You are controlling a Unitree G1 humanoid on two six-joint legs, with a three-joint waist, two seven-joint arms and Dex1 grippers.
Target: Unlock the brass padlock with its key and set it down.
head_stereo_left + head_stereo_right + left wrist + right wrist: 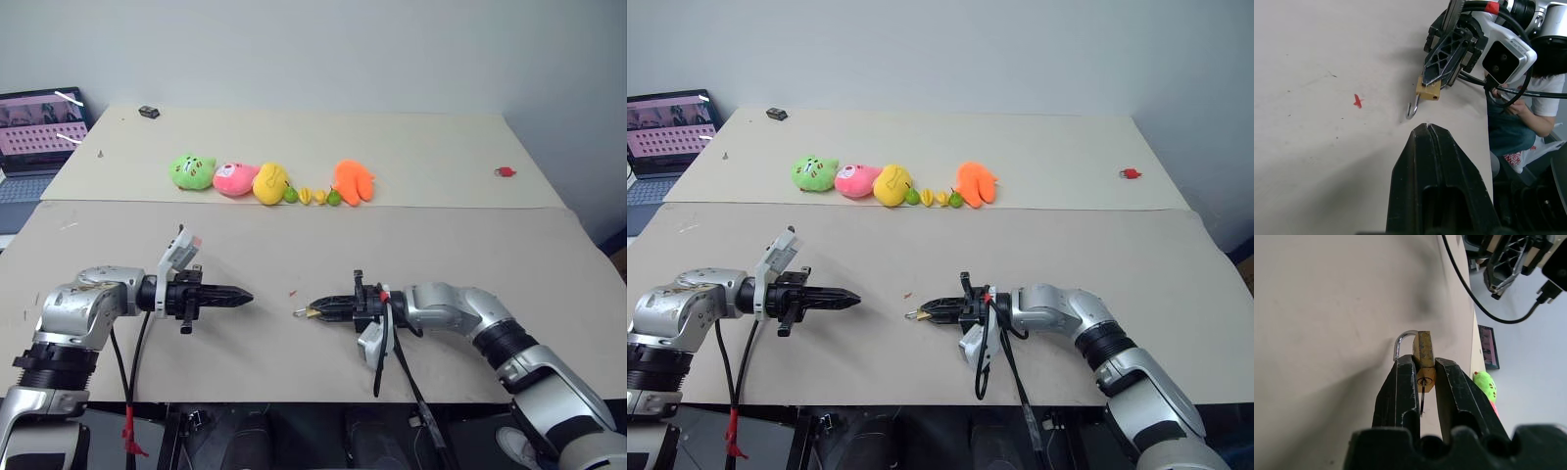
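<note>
The small gold-yellow brass padlock [1424, 360] with its thin silvery shackle sits pinched by the body between my right gripper's [315, 310] 2 black fingers [1400, 391], held just above the beige counter [294, 245], well back from its front edge. In the left wrist view the shackle hangs open like a hook, 1 end free; in the right wrist view a thin dark pin, possibly the key, pokes from the keyhole. My left gripper [240, 296] has its fingers pressed together on nothing, tip aimed at the lock, a gap apart.

Risk, my judgement: the smooth brass faces could slip or twist in the hard ribbed fingers during set-down, and a release this close to the edge may drop the lock off.

Counter surface matte, lightly scuffed.
</note>
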